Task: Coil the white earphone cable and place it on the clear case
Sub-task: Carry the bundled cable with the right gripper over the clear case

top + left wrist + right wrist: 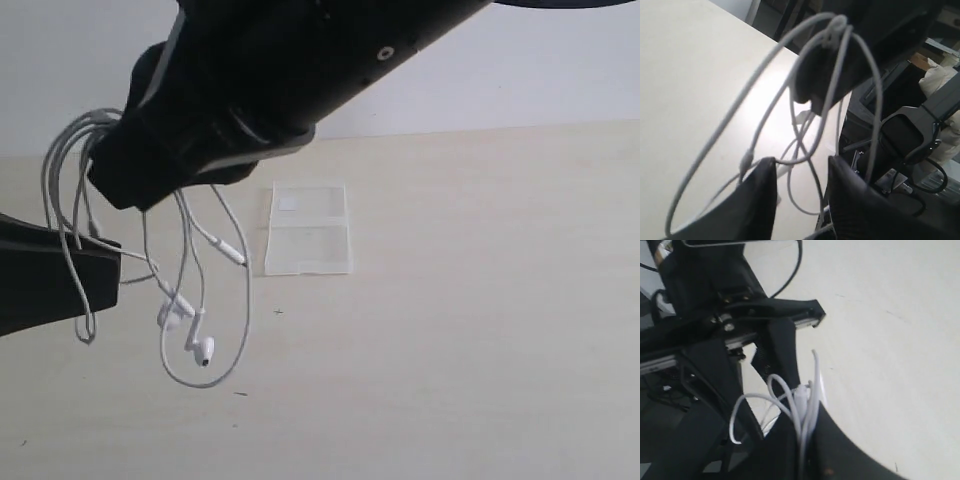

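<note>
The white earphone cable (62, 190) hangs in several loose loops above the table at the left, and its two earbuds (203, 348) dangle near the bottom. My right gripper (105, 165) reaches across from the upper right and is shut on a bunch of cable strands (807, 405). My left gripper (112, 262) stands just below it, jaws apart. One loop (805, 159) is hooked over a fingertip (767, 167) and other strands hang through the gap. The clear case (308, 230) lies flat on the table to the right of both grippers, with nothing on it.
The pale table (470, 330) runs right and forward of the case. The right arm's black body (300, 70) fills the upper middle of the exterior view. Beyond the table edge, the left wrist view shows dark stands and cables (920, 150).
</note>
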Controlling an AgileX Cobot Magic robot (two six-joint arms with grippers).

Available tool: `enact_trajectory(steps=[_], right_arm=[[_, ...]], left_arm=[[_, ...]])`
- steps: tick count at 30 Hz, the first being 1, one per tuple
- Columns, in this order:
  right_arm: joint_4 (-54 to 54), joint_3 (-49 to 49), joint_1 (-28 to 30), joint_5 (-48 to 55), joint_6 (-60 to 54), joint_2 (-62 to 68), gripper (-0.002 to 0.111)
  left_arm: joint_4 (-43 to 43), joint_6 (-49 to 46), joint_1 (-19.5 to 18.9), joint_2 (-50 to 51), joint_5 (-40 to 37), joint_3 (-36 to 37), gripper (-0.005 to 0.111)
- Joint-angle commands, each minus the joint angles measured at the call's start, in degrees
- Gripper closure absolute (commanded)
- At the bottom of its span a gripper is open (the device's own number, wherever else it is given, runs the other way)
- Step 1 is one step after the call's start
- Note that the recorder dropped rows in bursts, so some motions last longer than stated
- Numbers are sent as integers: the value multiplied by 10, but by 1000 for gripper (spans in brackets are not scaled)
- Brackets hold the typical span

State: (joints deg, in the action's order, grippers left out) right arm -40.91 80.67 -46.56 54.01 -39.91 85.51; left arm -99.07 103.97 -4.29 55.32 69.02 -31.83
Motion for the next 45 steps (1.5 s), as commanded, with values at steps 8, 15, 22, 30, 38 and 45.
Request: enact_trajectory(steps=[8,15,22,30,38,45], right_arm=[[76,4,1,24,57,-1,108],[141,4,1,55,107,-2,108],[195,3,1,64,140,-13,108],[280,3,34,70,190,-16,108],[295,3,106,-41,197,54,108],[298,21,127,-169,228,163,108]], left_arm=[[-9,34,2,-2,-5,3,68],[-9,69,2,-2,-18,4,50],[-9,83,2,-2,-18,4,50],[-9,87,2,-2,-21,4,52],[-9,87,2,-2,3,4,59],[-9,91,2,-2,3,4,61]])
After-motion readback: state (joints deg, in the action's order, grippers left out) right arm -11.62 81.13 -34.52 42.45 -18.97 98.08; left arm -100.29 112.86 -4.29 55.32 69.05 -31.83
